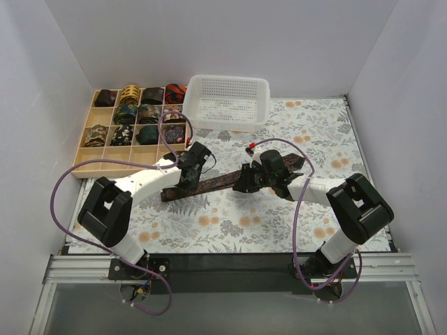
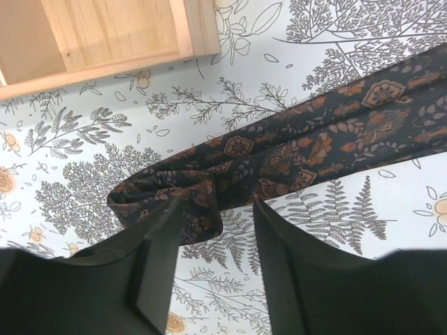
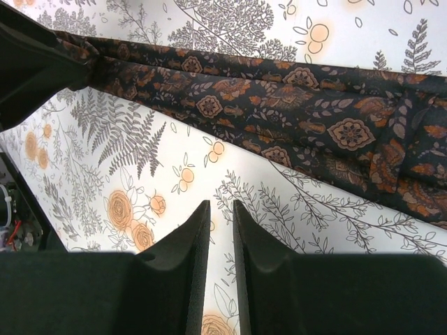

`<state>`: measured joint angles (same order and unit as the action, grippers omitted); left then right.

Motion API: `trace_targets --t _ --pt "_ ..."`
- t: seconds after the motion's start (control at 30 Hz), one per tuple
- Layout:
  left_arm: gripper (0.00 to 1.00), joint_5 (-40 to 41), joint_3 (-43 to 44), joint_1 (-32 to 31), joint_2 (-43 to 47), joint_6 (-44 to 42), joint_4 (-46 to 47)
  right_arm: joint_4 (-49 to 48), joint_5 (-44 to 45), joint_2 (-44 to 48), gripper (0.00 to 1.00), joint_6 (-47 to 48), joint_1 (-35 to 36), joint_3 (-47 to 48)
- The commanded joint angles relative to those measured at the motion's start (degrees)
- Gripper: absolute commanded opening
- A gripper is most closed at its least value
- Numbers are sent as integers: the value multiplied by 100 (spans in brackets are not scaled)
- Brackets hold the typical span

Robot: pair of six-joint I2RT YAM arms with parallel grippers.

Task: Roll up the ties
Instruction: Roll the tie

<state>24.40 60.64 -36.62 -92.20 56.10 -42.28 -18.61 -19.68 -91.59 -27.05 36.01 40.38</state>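
A dark tie [image 1: 216, 183] with an orange-brown print lies stretched across the floral table cover. It also shows in the left wrist view [image 2: 314, 146] and the right wrist view [image 3: 279, 105]. Its left end is folded back on itself [image 2: 167, 199]. My left gripper [image 2: 216, 209] is open over that fold, with its left finger [image 2: 164, 230] against the cloth. My right gripper [image 3: 220, 209] hovers over bare cover just beside the tie's middle. Its jaws stand a narrow gap apart with nothing between them.
A gridded wooden tray [image 1: 91, 155] with several rolled ties stands at the back left; its corner [image 2: 195, 28] lies close to my left gripper. A white mesh basket [image 1: 227, 101] sits at the back centre. White walls enclose the table.
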Motion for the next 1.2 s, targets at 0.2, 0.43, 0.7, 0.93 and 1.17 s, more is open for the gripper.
trace_targets --t 0.2,0.43,0.7,0.93,1.17 --pt "48 -689 -420 767 1500 -98 492 -213 -360 212 23 103 -32 40" --pt "64 -1929 -1958 2095 3258 -204 1538 -213 -510 229 25 209 -24 49" --pt "64 -4372 -3286 4064 3666 -82 2522 -213 -668 203 27 244 -24 84" --pt "64 -5376 -3585 4383 3112 235 3191 -213 -695 221 27 314 -24 58" --pt "59 -5806 -4016 4383 2875 666 3867 -222 -695 186 26 323 -24 66"
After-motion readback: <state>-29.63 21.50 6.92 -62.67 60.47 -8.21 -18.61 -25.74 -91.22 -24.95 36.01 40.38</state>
